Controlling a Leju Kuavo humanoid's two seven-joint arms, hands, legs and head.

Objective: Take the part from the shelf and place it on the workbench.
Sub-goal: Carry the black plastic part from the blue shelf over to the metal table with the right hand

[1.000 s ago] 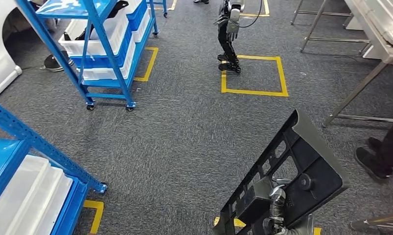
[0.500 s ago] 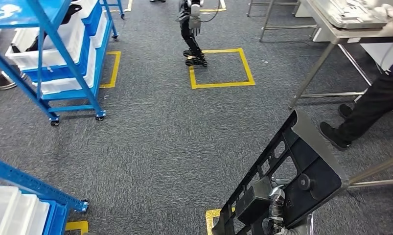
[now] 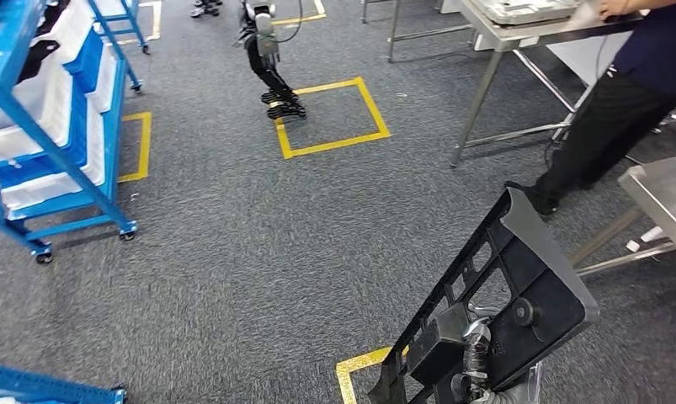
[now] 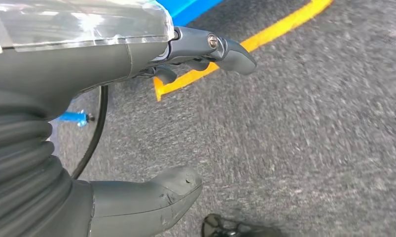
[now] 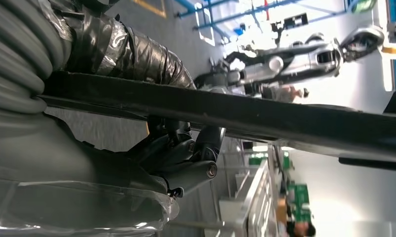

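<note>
Part (image 3: pixel 519 286), black and flat, riding in right hand (image 3: pixel 476 353), fingers gripping tight; turning toward steel workbench (image 3: pixel 667 198), now sliding into sight. Left hand (image 4: pixel 136 123) hanging loose, holding nothing.

Black part carried above the carpet, workbench ahead on the right

The part (image 3: pixel 494 307), a black flat moulded panel with cut-out openings and a grey rim, is held tilted upright, gripped low by the right hand (image 3: pixel 477 349). The steel workbench (image 3: pixel 667 198) is seen at the right edge, apart from it.
</note>
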